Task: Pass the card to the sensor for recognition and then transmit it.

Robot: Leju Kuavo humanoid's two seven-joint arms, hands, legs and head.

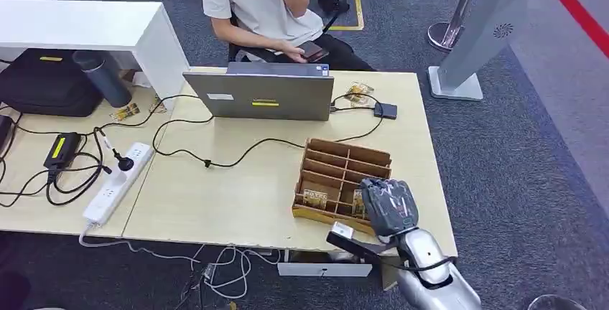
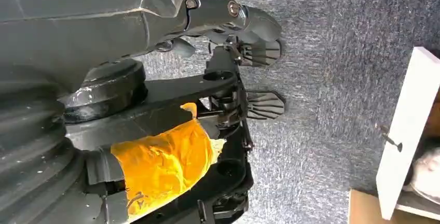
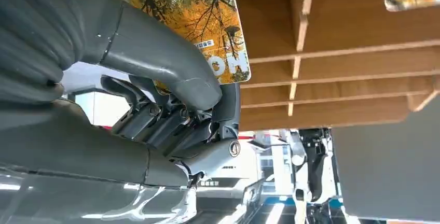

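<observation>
Right hand point(image 1: 388, 206), at lower right of the head view, pinches an autumn-tree printed card point(image 3: 192, 14) between thumb and fingers at the slotted wooden card rack point(image 1: 343, 174). Left hand point(image 2: 228, 79) hangs over carpet, fingers loosely apart, holding nothing. Judged from this, pickup is under way; the small black sensor box point(image 1: 386, 110) above, and the handover, remain.

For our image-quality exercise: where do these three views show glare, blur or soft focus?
Head view: even light, sharp. Right wrist view: the card is crisp, the right hand close and slightly soft, bright reflections beneath. Left wrist view: the left hand is sharp, the carpet evenly lit.
</observation>
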